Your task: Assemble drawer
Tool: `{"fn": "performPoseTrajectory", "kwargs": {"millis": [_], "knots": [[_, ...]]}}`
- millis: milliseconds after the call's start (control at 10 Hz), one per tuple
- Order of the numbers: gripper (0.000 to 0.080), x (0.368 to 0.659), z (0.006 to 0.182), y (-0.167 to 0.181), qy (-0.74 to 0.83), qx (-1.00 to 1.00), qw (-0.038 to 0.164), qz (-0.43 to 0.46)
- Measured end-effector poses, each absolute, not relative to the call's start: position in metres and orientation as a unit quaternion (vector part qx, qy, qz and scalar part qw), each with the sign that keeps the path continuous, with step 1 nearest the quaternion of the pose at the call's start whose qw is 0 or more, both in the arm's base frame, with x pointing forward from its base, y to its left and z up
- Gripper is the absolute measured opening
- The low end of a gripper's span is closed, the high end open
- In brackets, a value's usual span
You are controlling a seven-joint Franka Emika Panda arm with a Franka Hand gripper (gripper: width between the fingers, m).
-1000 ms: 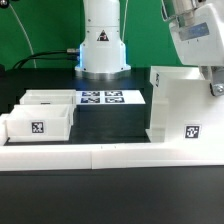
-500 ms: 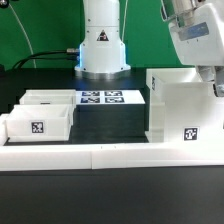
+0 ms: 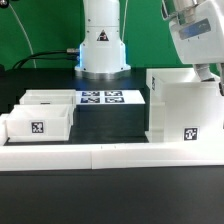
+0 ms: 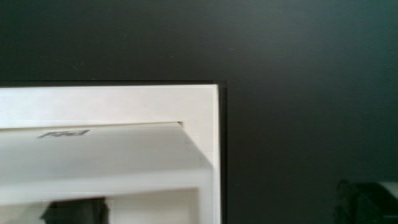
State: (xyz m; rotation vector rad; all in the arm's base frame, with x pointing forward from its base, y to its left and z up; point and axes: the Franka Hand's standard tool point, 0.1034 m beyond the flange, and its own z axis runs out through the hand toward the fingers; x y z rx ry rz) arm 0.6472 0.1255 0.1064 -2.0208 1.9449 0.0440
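Here we see the black table [image 3: 60, 200] with a long low white border wall [image 3: 100, 156] running along its near edge. Behind the wall, on the exterior view's left, stand the drawer's two small trays, the front tray [image 3: 38, 124] showing its tag and the rear tray [image 3: 46, 99] just behind it. The marker board [image 3: 100, 98] lies flat between the trays and the large shell [image 3: 178, 108], in front of the robot base [image 3: 102, 42]. The shell stands upright on the exterior view's right, just behind the wall, with a tag low on its near face. Nothing lies between the shell and the trays but the marker board.

The gripper [image 3: 208, 74] hangs at the shell's top near edge. In the wrist view we make out the shell's upper corner against the table, and two dim dark fingers [image 4: 71, 212] set wide apart, one over the white inside and one over the table, with the shell's wall between them. So the claw looks spread and pinches nothing. We cannot tell whether a finger touches the wall.
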Motion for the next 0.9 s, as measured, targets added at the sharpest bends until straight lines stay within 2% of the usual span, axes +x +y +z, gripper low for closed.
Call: {"fn": "performPoseTrajectory", "kwargs": {"millis": [300,500,600,900], "knots": [[0.0649,0.620,0.128,0.110,0.616,-0.771,0.163,0.006],[0.0649,0.602,0.145,0.095,0.608,-0.775,0.170,-0.002],[0.0649,0.595,0.149,0.091,0.620,-0.764,0.176,-0.003],[0.0649,0.595,0.144,0.093,0.552,-0.816,0.172,-0.013]]}}
